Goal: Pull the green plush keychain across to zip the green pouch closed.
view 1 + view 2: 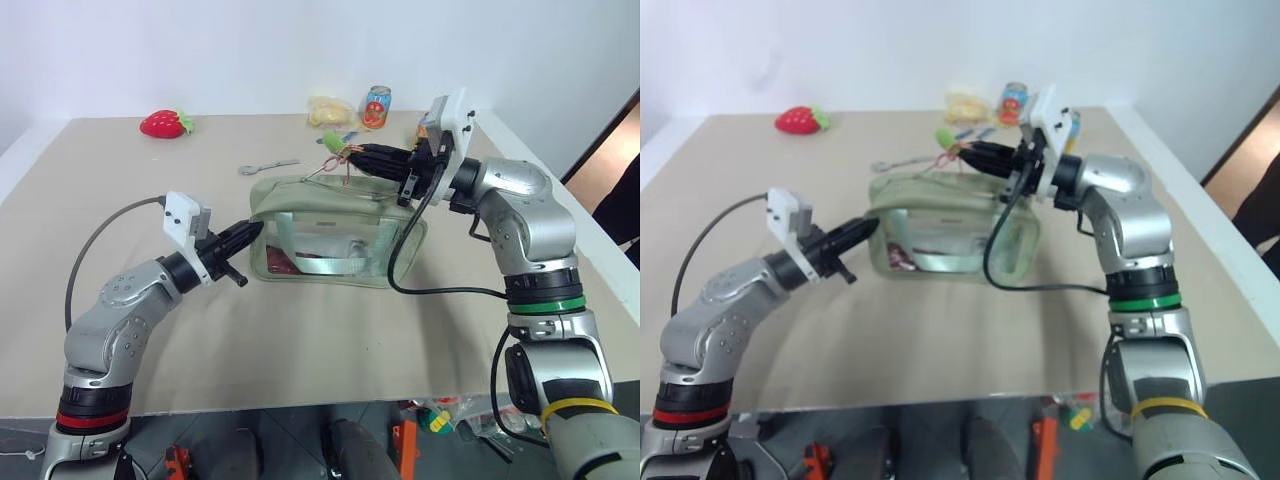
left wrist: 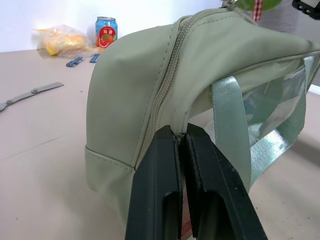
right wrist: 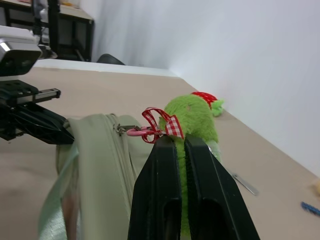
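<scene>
The pale green pouch (image 1: 300, 200) stands on the table with its clear window facing me. My left gripper (image 1: 250, 230) is shut on the fabric at the pouch's left end, just below the zipper seam (image 2: 167, 85). My right gripper (image 1: 352, 153) reaches in from the right above the pouch's top and is shut on the green plush keychain (image 3: 192, 112). A red checked ribbon (image 3: 162, 125) and a pink ring link the charm to the zipper slider. In the left eye view the keychain (image 1: 331, 140) hangs just past the fingertips, above the middle of the pouch's top.
A red plush strawberry (image 1: 165, 123) lies at the back left. A drink can (image 1: 376, 106) and a yellow packet (image 1: 329, 111) stand at the back centre. A flat metal strip (image 1: 268, 166) lies behind the pouch. The table's right edge (image 1: 560, 180) runs close to my right arm.
</scene>
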